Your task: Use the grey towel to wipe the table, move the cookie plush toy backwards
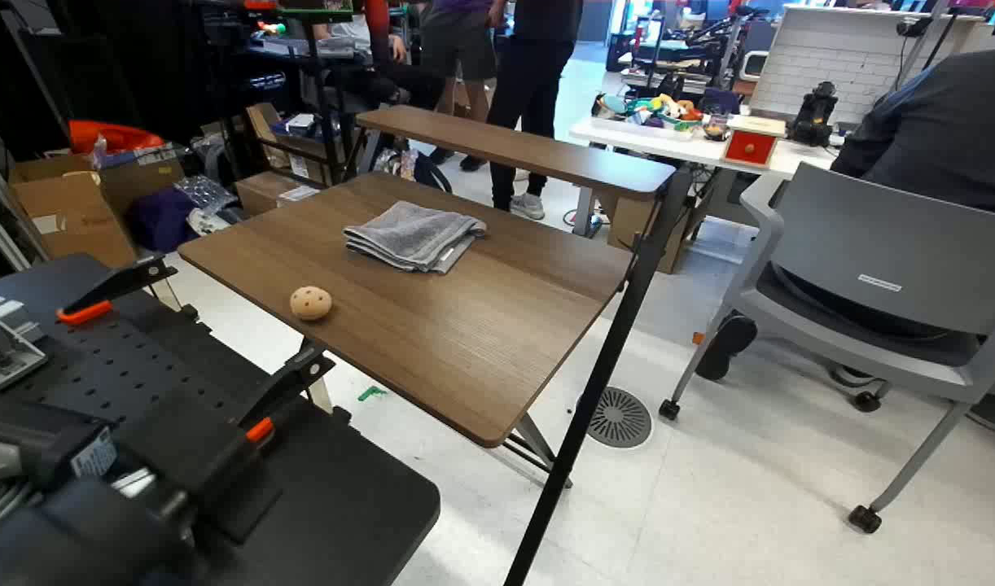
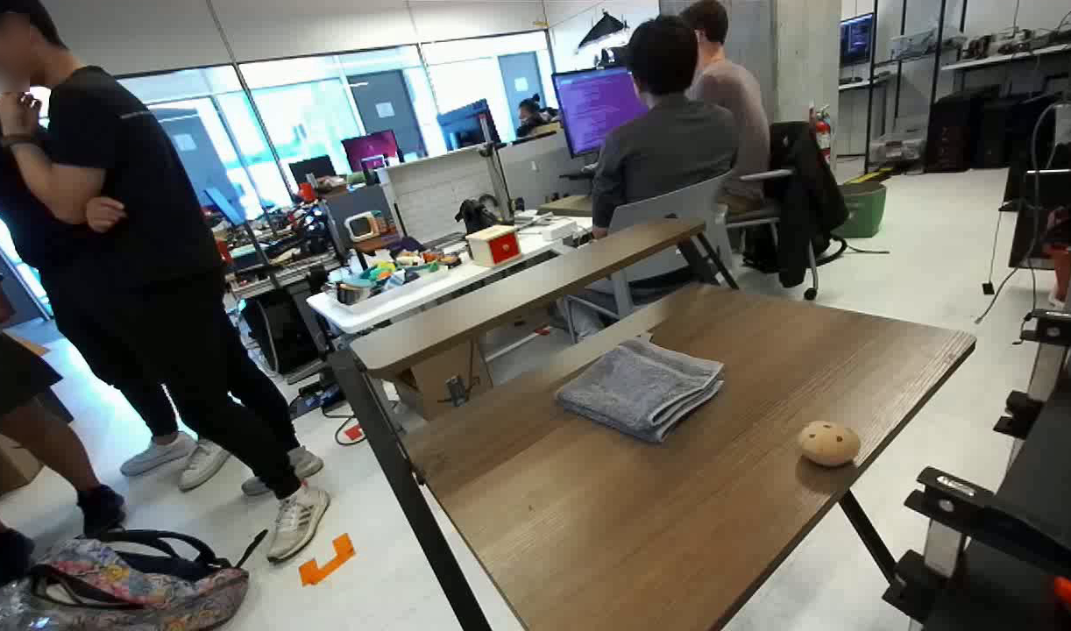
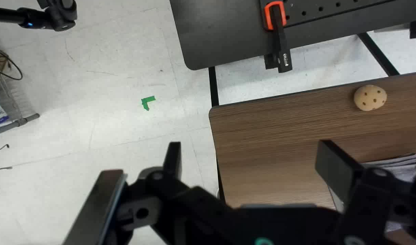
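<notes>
Folded grey towel (image 1: 412,236) lies on the brown table (image 1: 465,350); cookie plush toy (image 1: 310,303) sits near the table's edge; gripper (image 3: 252,154), jaws wide apart, holds nothing.

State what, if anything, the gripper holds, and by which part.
Nothing: the gripper is open; the grey towel and cookie plush toy lie on the table.

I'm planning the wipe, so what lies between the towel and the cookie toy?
Only bare table lies between the towel and the cookie toy; both exterior views show that stretch.
</notes>
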